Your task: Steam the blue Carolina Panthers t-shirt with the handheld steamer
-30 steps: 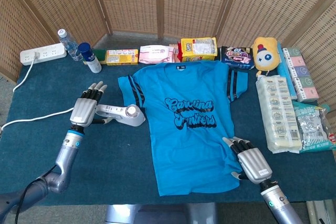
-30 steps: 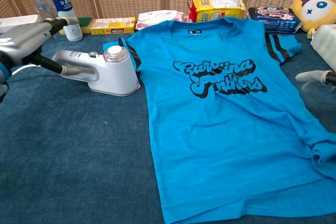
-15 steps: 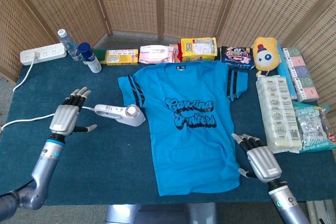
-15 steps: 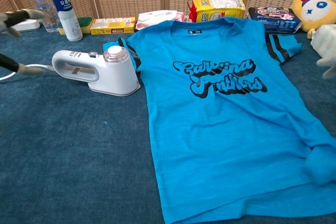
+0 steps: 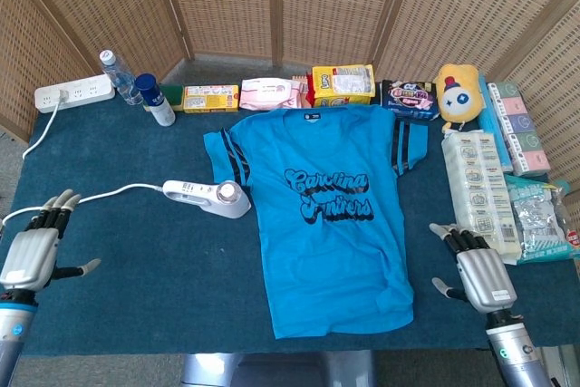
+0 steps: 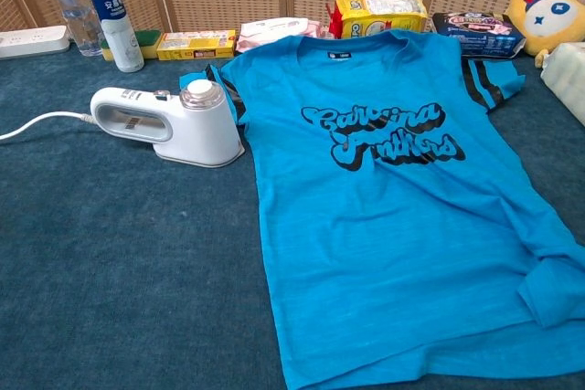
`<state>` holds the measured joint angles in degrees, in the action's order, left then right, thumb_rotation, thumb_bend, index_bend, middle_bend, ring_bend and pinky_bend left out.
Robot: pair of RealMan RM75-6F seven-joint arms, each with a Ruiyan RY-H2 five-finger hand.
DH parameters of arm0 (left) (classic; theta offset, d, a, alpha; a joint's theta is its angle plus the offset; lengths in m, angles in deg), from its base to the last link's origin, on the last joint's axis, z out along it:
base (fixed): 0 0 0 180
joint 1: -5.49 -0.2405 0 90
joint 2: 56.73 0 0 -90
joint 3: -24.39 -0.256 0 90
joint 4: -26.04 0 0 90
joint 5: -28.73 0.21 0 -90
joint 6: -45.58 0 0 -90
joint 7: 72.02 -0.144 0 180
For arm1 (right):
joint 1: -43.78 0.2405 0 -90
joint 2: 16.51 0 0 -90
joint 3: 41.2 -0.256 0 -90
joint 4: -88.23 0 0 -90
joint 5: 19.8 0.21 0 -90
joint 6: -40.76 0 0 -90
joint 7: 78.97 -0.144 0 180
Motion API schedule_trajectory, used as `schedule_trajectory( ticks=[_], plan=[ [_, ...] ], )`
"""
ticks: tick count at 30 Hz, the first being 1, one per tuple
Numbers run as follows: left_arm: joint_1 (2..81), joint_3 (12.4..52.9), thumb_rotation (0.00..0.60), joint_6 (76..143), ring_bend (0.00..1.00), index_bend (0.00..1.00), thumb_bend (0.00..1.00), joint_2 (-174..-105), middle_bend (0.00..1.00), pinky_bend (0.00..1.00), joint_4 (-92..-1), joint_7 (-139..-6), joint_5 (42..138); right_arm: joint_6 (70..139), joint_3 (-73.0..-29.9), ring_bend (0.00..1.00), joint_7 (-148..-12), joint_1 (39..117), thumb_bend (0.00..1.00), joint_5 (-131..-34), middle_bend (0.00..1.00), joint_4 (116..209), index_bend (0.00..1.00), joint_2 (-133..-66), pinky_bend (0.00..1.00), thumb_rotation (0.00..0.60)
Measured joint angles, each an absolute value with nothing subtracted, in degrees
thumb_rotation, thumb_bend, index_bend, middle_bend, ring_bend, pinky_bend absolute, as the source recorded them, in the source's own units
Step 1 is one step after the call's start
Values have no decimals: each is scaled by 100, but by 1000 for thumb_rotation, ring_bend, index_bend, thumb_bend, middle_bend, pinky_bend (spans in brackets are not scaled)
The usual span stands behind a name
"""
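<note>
From the head view, the blue Carolina Panthers t-shirt (image 5: 322, 219) lies flat, front up, in the middle of the tabletop (image 5: 163, 269). The white handheld steamer (image 5: 210, 198) stands upright on its base just left of the shirt, touching the shirt's sleeve edge, and its white cord (image 5: 100, 195) runs further left from it. My left hand (image 5: 34, 249) sits well to the left of the shirt, fingers spread and holding nothing. My right hand (image 5: 478, 271) sits just right of the shirt's lower hem, fingers also spread and empty, near a long white packet (image 5: 478, 195). Behind the shirt stand snack packs, a yellow plush toy (image 5: 458, 90), two bottles and a power strip (image 5: 74, 93).

From the chest view, the t-shirt (image 6: 393, 198) fills the centre, its lower right corner folded over. The steamer (image 6: 174, 123) stands against the shirt's left sleeve. Neither hand appears here.
</note>
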<state>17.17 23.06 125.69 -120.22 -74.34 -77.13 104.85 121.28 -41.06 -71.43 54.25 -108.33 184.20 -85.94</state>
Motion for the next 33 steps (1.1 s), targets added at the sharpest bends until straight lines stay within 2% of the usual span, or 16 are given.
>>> schedule_trajectory(
  ticks=[8,12,15,24,33],
  plan=[
    [1042,1938,436,13235,0,0,146,-11723,0,186,-7604,-7426,10932,12397,-4168,231,-7190,5202,264,-10688,250,18398,190,-8520,254,600],
    [750,1789,471,13507,0,0,156,-11643,0,186,-7632,-7278,11169,12526,-4174,232,-7195,5073,266,-10641,250,18382,206,-8495,259,600],
    [592,1730,472,13668,0,0,160,-11620,1,186,-7638,-7195,11352,12617,-4183,235,-7235,4987,266,-10608,250,18370,210,-8482,265,600],
    [440,1808,513,13897,0,0,164,-11693,22,186,-7678,-7224,11699,12777,-4207,244,-7363,4796,266,-10542,270,18267,232,-8493,267,600],
    [408,1956,512,13836,0,0,169,-11807,34,186,-7721,-7326,11712,12789,-4269,246,-7513,4716,266,-10476,272,18144,248,-8538,267,600]
  ],
)
